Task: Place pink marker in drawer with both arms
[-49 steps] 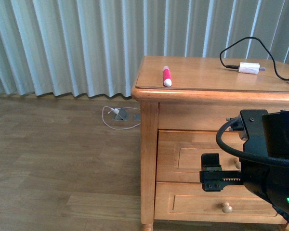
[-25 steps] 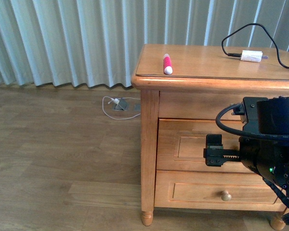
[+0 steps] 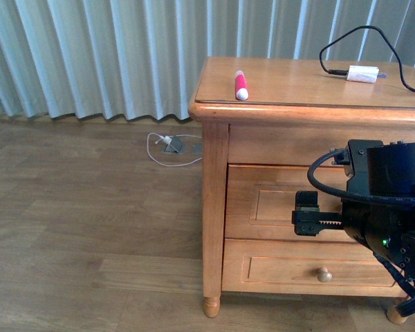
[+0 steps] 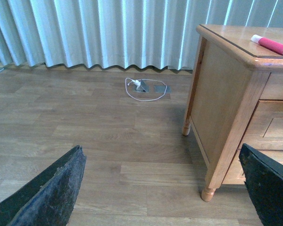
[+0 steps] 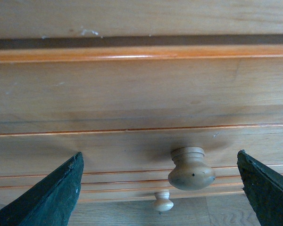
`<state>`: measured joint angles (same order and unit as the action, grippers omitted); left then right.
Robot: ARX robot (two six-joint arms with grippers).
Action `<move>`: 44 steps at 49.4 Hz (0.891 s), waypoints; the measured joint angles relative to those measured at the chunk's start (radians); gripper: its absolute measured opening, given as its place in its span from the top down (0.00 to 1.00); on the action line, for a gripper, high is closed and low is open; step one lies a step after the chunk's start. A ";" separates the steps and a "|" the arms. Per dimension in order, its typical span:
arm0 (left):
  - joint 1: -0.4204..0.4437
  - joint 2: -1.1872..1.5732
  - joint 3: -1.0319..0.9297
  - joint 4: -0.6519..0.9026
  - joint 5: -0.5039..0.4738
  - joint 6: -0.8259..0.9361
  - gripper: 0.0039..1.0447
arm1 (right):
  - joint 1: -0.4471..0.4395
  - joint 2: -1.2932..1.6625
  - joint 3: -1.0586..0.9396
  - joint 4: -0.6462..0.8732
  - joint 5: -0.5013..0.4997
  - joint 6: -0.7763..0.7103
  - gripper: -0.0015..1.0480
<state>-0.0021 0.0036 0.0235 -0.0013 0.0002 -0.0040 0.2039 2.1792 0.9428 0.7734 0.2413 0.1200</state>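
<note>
Half the drawer [image 3: 263,206] hidden behind right arm [image 3: 391,207], cable [image 3: 364,28] cut off

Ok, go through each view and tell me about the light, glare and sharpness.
Front view: even daylight, pale sheen on the honey-coloured wooden cabinet top near the short pink marker, all sharp. Left wrist view: bright curtains, the left pincer's black fingers soft-edged. Right wrist view: the round wooden knob throws a soft shadow on the upper drawer front; right pincer's fingers dark, featureless.
</note>
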 joint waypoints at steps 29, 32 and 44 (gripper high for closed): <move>0.000 0.000 0.000 0.000 0.000 0.000 0.05 | -0.005 0.007 0.009 0.008 -0.018 -0.039 0.08; 0.000 0.000 0.000 0.000 0.000 0.000 0.05 | -0.006 0.007 0.009 0.008 -0.020 -0.041 0.08; 0.000 0.000 0.000 0.000 0.000 0.000 0.05 | -0.014 0.011 0.011 0.001 -0.039 -0.047 0.46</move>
<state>-0.0021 0.0036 0.0235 -0.0013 0.0002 -0.0044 0.1894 2.1902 0.9535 0.7742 0.2024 0.0734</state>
